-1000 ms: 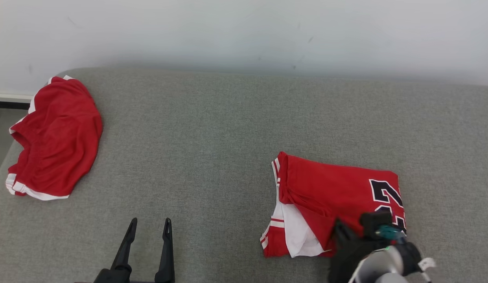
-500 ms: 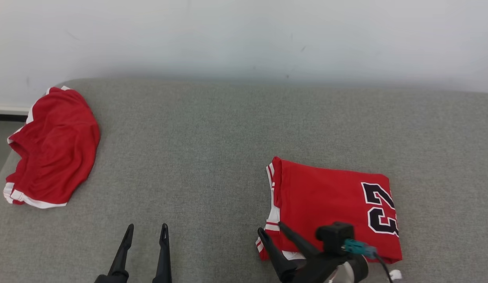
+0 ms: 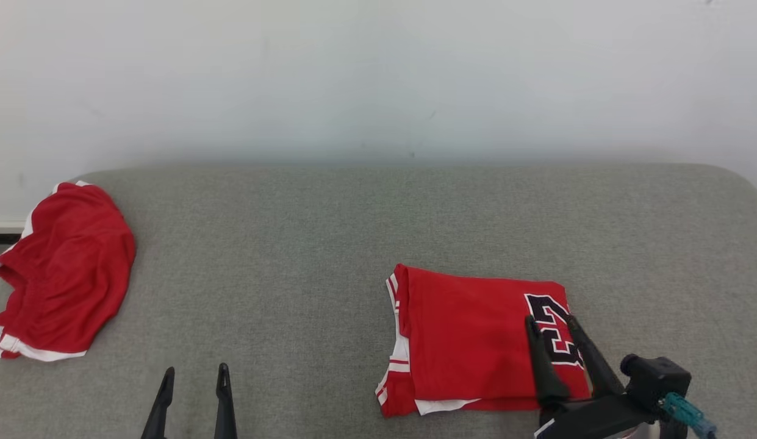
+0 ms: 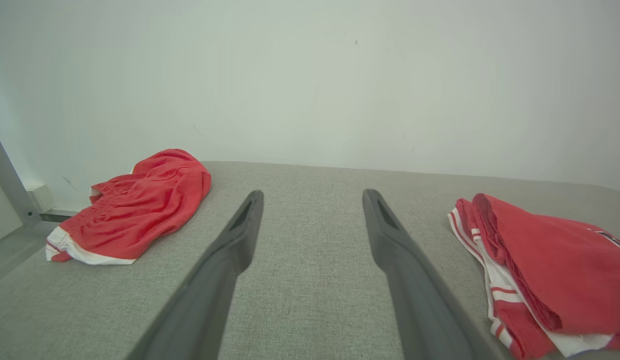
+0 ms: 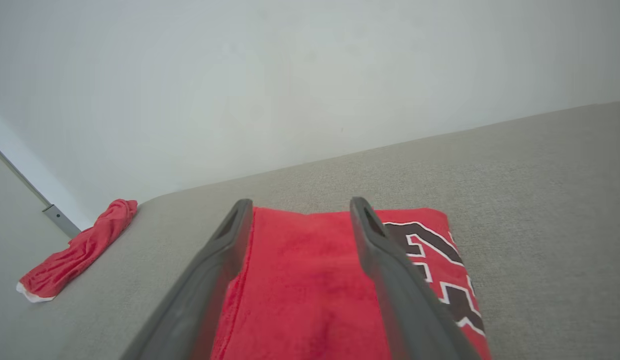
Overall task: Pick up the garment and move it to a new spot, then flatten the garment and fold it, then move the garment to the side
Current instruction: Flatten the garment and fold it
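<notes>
Red folded jersey (image 3: 469, 335), right end effector (image 3: 550, 319) spread over it

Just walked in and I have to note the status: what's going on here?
A two-armed robot is working on a red jersey, which lies folded on the grey padded surface. Its right claw is open over the jersey's numbered end, gripping nothing. The left claw is open too, over bare surface, apart from both garments. Crumpled red shorts lie at the far left edge.
</notes>
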Controlling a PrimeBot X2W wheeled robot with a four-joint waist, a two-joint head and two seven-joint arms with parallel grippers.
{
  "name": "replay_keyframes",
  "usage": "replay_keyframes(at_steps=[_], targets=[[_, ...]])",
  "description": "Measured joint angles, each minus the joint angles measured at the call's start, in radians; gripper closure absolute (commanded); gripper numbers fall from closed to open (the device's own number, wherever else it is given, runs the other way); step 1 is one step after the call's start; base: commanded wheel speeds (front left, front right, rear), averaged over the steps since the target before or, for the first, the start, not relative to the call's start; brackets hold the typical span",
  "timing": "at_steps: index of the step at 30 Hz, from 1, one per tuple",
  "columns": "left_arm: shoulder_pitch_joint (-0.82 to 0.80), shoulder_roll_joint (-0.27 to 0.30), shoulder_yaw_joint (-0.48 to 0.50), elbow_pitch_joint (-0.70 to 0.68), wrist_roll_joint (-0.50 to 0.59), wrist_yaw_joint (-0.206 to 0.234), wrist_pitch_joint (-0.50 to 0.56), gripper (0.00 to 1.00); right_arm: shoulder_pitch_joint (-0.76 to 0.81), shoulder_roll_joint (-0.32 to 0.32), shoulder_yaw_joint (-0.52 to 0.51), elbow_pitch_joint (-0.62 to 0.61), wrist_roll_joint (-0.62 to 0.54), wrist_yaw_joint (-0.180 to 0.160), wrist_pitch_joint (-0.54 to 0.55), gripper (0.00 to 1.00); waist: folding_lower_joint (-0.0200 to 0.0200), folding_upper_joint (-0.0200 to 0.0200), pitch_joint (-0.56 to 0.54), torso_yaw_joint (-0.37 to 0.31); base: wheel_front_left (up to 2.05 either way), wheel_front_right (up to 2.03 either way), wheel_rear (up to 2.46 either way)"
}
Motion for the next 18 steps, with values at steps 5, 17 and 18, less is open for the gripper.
replay_keyframes(at_steps=[5, 17, 18], targets=[[0.001, 0.0, 0.022, 0.005, -0.005, 0.005, 0.0, 0.0, 0.002, -0.01, -0.1, 0.018, -0.083, 0.0, -0.015, 0.0, 0.0, 0.0, -0.012, -0.021, 0.0, 0.0, 0.0], [0.022, 0.0, 0.088, 0.097, -0.04, 0.017, 0.0, 0.0, 0.031, -0.065, -0.176, 0.086, -0.144, 0.0, -0.058, 0.0, 0.0, 0.0, -0.032, -0.065, 0.0, 0.0, 0.0], [0.023, 0.0, 0.091, 0.101, -0.04, 0.017, 0.0, 0.0, 0.038, -0.064, -0.176, 0.091, -0.144, 0.0, -0.062, 0.0, 0.0, 0.0, -0.035, -0.067, 0.0, 0.0, 0.0]])
